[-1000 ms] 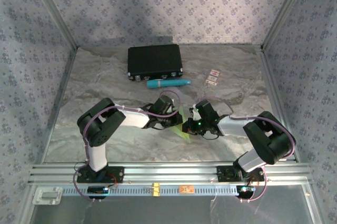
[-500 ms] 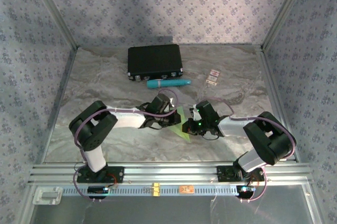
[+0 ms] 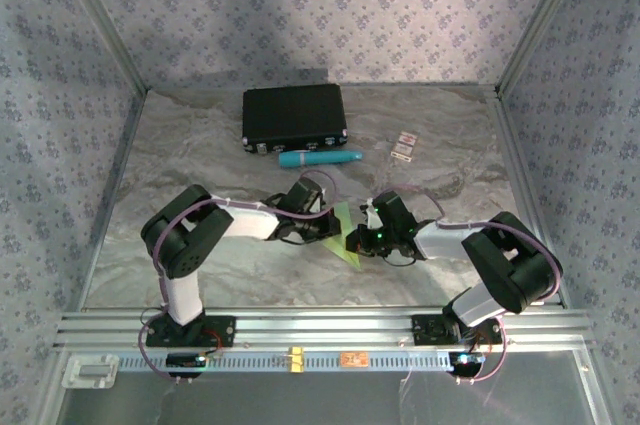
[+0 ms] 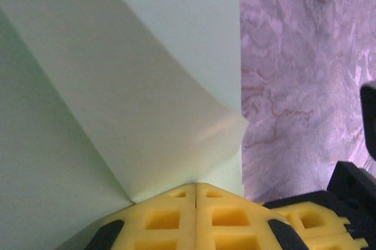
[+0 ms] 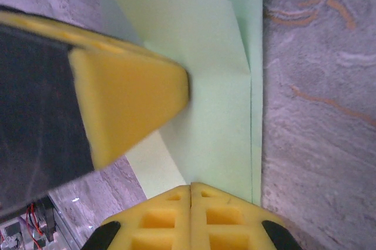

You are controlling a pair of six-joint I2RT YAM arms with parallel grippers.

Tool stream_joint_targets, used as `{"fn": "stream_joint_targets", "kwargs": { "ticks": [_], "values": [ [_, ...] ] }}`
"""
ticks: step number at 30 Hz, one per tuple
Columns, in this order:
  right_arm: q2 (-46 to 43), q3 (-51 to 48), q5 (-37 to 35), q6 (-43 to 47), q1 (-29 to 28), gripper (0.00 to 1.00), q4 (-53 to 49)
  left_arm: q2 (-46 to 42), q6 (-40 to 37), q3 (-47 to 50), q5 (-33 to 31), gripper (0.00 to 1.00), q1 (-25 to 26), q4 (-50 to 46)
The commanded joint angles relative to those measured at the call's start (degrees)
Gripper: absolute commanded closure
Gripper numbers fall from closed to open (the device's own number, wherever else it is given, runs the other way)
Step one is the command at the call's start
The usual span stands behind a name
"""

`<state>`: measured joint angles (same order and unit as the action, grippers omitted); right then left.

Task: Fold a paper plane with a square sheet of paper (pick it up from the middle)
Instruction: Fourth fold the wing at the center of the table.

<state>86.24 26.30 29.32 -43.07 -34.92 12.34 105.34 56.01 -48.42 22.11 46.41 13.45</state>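
The pale green, partly folded square sheet of paper [image 3: 348, 235] lies on the grey marbled desk [image 3: 190, 150] between both arms; the left fingers [image 4: 189, 203] are pressed together at its edge, pinching nothing; the right fingers [image 5: 187, 203] likewise, tips against the paper.

The tabletop [image 3: 190, 145] is covered in a grey marbled sheet and boxed in on three sides by walls [image 3: 320, 5] papered with a tiny purple floral print. Slotted aluminium rails [image 3: 320, 325] are laid along the near edge, and metal posts [image 3: 100, 15] are set in the corners.
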Motion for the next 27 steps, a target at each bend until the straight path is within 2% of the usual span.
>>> {"fn": "stream_joint_targets", "kwargs": {
  "ticks": [1, 14, 27],
  "values": [
    [1.22, -2.75, -2.37, 0.91, -0.15, 0.99, -8.16, 1.88, -0.24, -1.97, -4.97, 0.95, -3.22, -2.94],
    [1.39, -2.26, -1.53, 1.95, 0.02, 0.99, -8.67, 3.98, -2.98, -5.84, -5.05, 0.95, -8.83, -7.9],
    [1.86, -1.63, -0.47, 3.11, 0.71, 0.99, -9.28, 4.49, -9.11, -8.87, -6.5, 0.96, -11.8, -13.43]
  ]
}}
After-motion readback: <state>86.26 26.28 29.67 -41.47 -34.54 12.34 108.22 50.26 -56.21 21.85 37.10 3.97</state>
